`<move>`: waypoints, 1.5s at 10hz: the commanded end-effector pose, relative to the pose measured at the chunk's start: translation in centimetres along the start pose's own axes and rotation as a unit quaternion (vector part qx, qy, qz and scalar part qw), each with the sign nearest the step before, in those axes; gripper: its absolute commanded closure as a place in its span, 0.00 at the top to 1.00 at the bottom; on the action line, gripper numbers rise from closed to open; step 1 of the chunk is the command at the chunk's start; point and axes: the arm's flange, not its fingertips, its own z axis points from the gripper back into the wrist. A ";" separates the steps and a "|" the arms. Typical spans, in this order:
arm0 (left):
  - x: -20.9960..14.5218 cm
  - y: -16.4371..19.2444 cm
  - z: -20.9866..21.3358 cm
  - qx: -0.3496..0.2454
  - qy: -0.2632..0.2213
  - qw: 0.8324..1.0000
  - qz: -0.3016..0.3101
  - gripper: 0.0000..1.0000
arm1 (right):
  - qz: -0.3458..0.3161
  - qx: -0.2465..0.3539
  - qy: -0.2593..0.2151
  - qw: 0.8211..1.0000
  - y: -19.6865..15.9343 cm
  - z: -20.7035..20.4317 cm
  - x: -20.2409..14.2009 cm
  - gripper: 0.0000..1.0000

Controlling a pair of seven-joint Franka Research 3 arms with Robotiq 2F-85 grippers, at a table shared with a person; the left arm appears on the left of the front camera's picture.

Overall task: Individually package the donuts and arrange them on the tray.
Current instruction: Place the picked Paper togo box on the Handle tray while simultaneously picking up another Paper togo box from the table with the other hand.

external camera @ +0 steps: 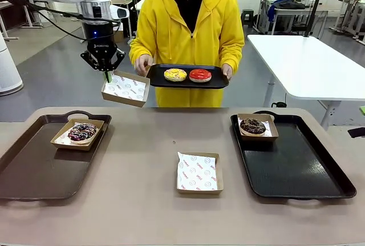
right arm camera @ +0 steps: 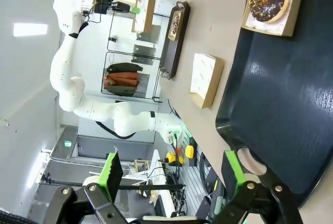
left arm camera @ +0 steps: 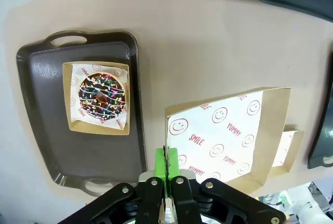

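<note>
Tan table [external camera: 142, 212] carries two big trays: brown tray [external camera: 28, 177] on the robot's left, black tray [external camera: 302, 172] on its right. Person [external camera: 188, 23] at far side holds a small serving tray [external camera: 155, 76] in both hands. Yellow-iced donut [external camera: 175, 75] and red-glazed donut [external camera: 200, 75] lie on it side by side, unboxed.

Two already packed: sprinkled chocolate donut [external camera: 82, 132] in a paper-lined box at far end of brown tray, second chocolate donut [external camera: 252, 126] boxed at far end of black tray. Spare empty box [external camera: 198, 173] sits on table between the big trays.

Left gripper [external camera: 107, 76] is up in the air just beside the serving tray, fingers pressed together on one wall of a held empty box [external camera: 126, 88] that hangs tilted. Wrist view shows the green pads [left arm camera: 160, 164] clamped on the thin card edge. Right gripper [right arm camera: 173, 174] is spread wide with nothing between the fingers, over the handle end of the black tray.

Handling guess: donuts light and soft, glaze sticky and easy to smear, so squeeze gently on the bare outer sides or support from below, never on the icing. Box is light thin card and probably flexes under a one-wall pinch. A donut dropped in could tip it, so grip near a corner fold, where it looks stiffer
</note>
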 end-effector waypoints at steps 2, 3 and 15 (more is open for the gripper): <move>-0.6 0.3 0.3 0.001 -0.002 1.000 0.000 0.00 | 0.003 -0.005 0.003 1.000 0.5 0.1 -0.1 1.00; -0.6 0.3 0.3 0.001 -0.002 1.000 0.000 0.00 | 0.003 -0.005 0.003 1.000 0.5 0.1 -0.1 1.00; -0.6 0.3 0.3 0.001 -0.002 1.000 0.000 0.00 | 0.003 -0.005 0.003 1.000 0.5 0.1 -0.1 1.00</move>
